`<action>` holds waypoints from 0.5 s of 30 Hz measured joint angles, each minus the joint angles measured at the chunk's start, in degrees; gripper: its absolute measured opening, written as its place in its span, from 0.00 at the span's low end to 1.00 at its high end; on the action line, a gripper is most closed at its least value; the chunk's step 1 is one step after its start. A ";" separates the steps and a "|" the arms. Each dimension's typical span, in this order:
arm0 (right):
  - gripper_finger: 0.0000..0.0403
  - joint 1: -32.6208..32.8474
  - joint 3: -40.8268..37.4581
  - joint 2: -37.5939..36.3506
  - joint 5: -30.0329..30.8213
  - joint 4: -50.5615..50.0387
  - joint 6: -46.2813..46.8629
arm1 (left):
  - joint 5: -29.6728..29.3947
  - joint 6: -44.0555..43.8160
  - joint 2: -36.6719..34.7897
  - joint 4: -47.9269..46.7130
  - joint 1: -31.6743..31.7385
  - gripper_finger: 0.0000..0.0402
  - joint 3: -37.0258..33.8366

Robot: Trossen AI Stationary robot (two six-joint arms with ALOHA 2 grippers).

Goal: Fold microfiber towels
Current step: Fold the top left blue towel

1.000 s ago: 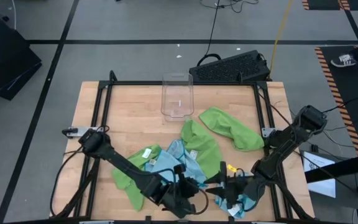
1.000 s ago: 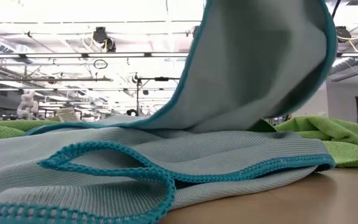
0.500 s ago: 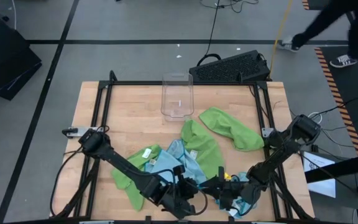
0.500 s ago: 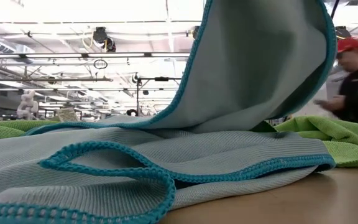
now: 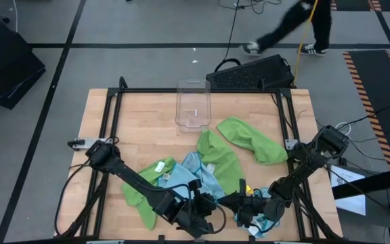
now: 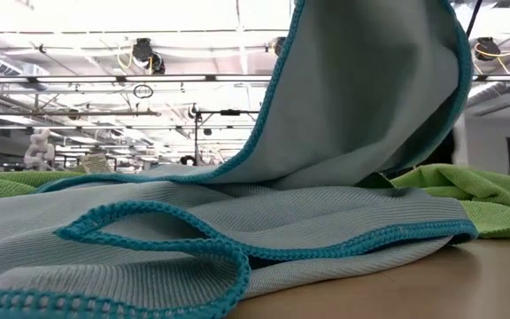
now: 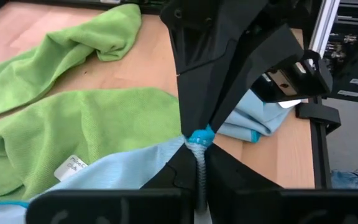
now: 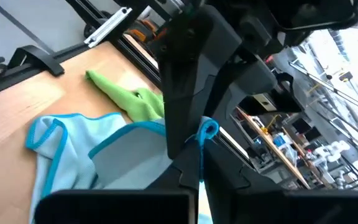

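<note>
A light blue microfiber towel [image 5: 193, 175] with teal stitching lies near the table's front edge. In the low view part of the towel [image 6: 370, 97] rises off the table and the rest [image 6: 237, 226] lies spread. My left gripper [image 5: 212, 202] and my right gripper [image 5: 239, 203] meet tip to tip over the front edge, both shut on this towel's teal edge. Lime green towels [image 5: 250, 139] [image 5: 219, 159] [image 5: 135, 195] lie flat around it. One green towel [image 7: 61, 149] shows a white tag. My left gripper pinches a bunched bit of the blue towel's teal-stitched edge [image 7: 199, 137] between its two fingers, coming slanting down from the table's left. From the pinch the cloth [image 7: 123, 177] runs down slack to the table. My right gripper pinches the same teal edge [image 8: 207, 129] between its two fingers, coming about level from the table's right, tip against the left gripper's tip. The cloth [image 8: 110, 155] falls away slack below the fingers onto the table.
A clear plastic bin [image 5: 193, 105] stands at the table's far middle. A black case [image 5: 252, 73] lies beyond the far edge. A person's legs [image 5: 293, 24] cross the floor behind. The black frame rail [image 5: 296, 129] runs along the right side.
My right gripper has shut and come closer to the left gripper at the held towel edge. My left gripper and the blue towel have kept still. A person has walked leftward across the floor beyond the table.
</note>
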 joint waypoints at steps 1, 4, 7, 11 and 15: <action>0.01 0.00 0.00 0.00 -0.02 0.57 0.48 | -0.27 0.10 0.00 0.01 0.00 0.07 -0.04; 0.02 0.00 0.00 -0.12 0.17 2.65 1.99 | -1.17 0.92 -0.04 0.38 -0.09 0.07 -1.39; 0.01 0.00 0.00 -1.10 0.34 2.73 4.17 | -1.19 1.56 -0.04 1.48 -0.32 0.13 -4.14; 0.01 0.00 0.00 -2.85 2.44 2.55 7.56 | -3.78 1.16 -0.02 3.03 -0.53 0.26 -6.68; 0.01 0.00 0.00 -5.32 3.35 -0.29 12.74 | -11.80 -1.16 -0.02 2.79 -0.81 0.39 -7.78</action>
